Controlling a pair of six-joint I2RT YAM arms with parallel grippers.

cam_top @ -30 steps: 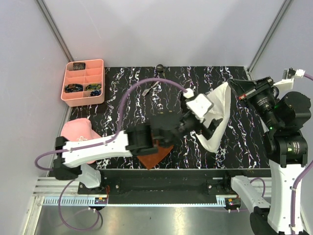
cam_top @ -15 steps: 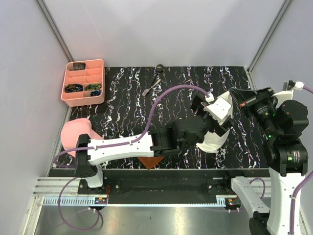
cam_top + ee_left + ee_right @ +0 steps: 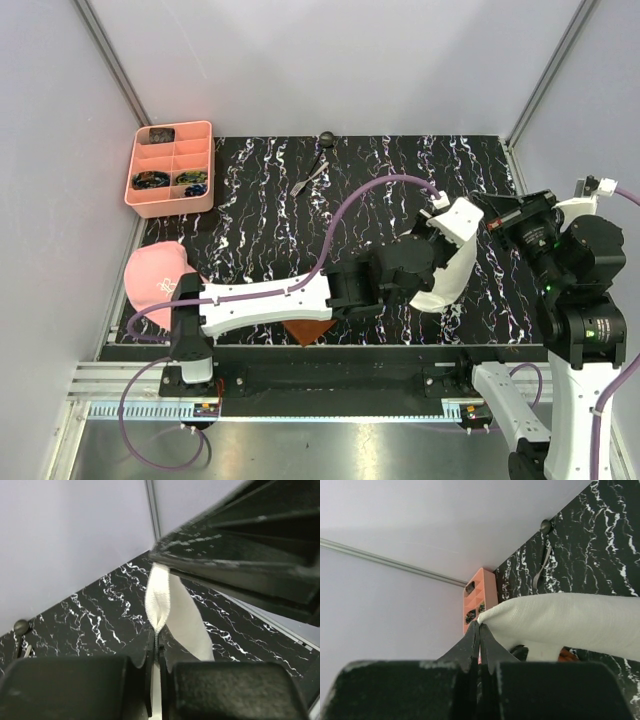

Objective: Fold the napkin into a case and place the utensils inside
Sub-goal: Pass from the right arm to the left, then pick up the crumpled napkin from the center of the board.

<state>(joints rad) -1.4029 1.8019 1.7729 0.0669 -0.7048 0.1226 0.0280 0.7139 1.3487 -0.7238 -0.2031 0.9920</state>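
The left gripper [image 3: 156,647] is pressed together on a fold of the napkin [image 3: 172,612]. The cloth runs straight ahead of its tips to the right gripper [image 3: 479,630], which also pinches an edge. The cloth's long axis runs down from the claws, with slack drooping below both. The fork [image 3: 305,184] lies well apart, beyond the left claw.

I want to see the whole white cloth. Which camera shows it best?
The top camera: the napkin hangs there nearly whole. The left wrist view shows only a narrow strip pinched in the left fingers; the right wrist view, one stretched edge.
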